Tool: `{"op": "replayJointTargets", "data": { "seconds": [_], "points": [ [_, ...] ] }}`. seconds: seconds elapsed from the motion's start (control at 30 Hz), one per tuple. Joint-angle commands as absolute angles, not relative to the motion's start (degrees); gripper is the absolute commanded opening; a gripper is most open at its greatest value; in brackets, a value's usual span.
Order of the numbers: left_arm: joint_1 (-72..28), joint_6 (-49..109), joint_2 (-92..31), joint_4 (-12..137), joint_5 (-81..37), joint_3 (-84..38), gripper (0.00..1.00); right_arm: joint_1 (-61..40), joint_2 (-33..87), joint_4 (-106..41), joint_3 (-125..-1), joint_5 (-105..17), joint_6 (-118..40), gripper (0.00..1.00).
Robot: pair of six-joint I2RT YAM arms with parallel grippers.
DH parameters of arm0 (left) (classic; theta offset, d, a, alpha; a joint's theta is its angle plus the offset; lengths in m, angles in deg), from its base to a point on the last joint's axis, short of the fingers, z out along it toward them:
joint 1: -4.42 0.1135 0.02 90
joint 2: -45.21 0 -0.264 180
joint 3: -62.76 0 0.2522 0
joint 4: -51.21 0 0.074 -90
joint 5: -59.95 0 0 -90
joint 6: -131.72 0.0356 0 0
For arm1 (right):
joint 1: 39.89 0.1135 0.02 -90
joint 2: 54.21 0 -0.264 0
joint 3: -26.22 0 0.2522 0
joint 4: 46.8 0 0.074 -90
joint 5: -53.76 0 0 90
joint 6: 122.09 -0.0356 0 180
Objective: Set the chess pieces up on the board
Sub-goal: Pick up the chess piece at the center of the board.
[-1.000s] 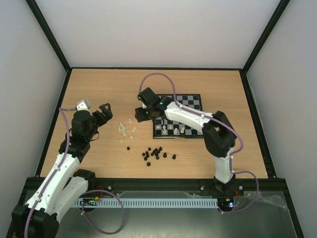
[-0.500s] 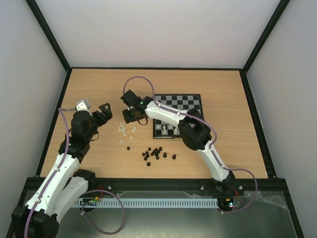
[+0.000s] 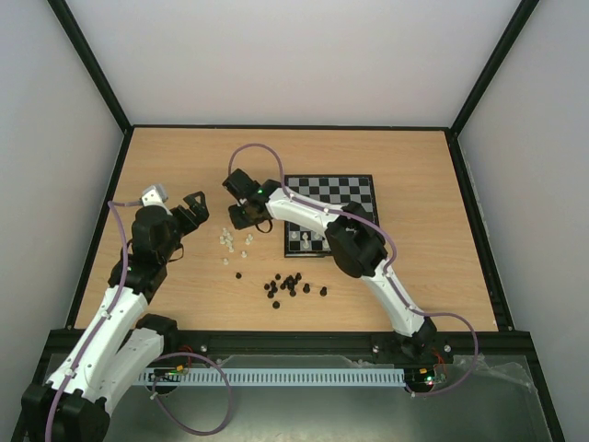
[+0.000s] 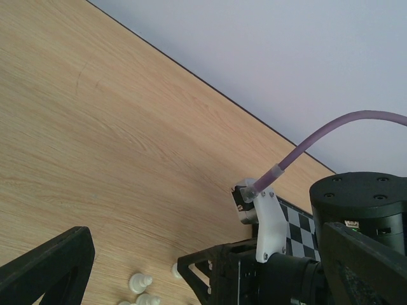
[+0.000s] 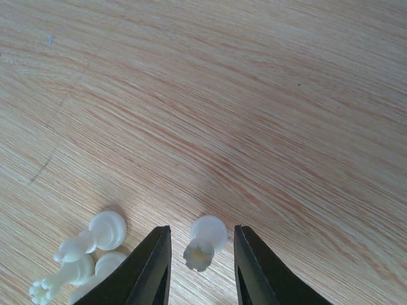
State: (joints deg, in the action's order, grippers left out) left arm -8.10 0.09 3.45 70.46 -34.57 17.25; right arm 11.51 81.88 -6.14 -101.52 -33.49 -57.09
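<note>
The board (image 3: 342,195) lies right of centre, with a few white chess pieces (image 3: 313,241) standing on its near rows. More white chess pieces (image 3: 236,241) lie loose on the wood left of it. My right gripper (image 3: 241,215) is low over that group. In the right wrist view one upright crown-topped white piece (image 5: 203,241) stands between the right gripper's (image 5: 202,270) fingers, with a gap on each side, so the jaws are open around it. Other white pieces (image 5: 89,251) lie just left of the left finger. My left gripper (image 3: 191,208) hovers open and empty further left.
Several black pieces (image 3: 290,285) are scattered on the wood in front of the board. The left wrist view shows the right arm's wrist (image 4: 267,222) close by, with white pieces (image 4: 141,283) beside it and a corner of the board (image 4: 299,225). Walls enclose the table.
My right arm swung left from the board's left edge to the loose white pieces, and its jaws narrowed around one piece. The left arm has stayed still.
</note>
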Motion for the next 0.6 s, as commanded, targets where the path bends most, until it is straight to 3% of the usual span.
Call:
{"op": "replayJointTargets", "data": {
  "seconds": [0.0, 0.2, 0.57],
  "points": [
    [-8.1, 0.0, 4.3, 70.6, -34.2, 17.4, 1.0, 11.8, 83.6, -3.2, -104.0, -33.5, -57.2, 0.28],
    [-8.1, 0.1, 4.3, 70.5, -34.2, 17.4, 0.99, 11.8, 84.3, -2.9, -104.9, -33.7, -57.1, 0.27],
    [-8.1, 0.1, 4.4, 70.5, -34.2, 17.4, 1.0, 11.9, 83.9, -2.5, -104.7, -33.4, -57.1, 0.12]
  ]
}}
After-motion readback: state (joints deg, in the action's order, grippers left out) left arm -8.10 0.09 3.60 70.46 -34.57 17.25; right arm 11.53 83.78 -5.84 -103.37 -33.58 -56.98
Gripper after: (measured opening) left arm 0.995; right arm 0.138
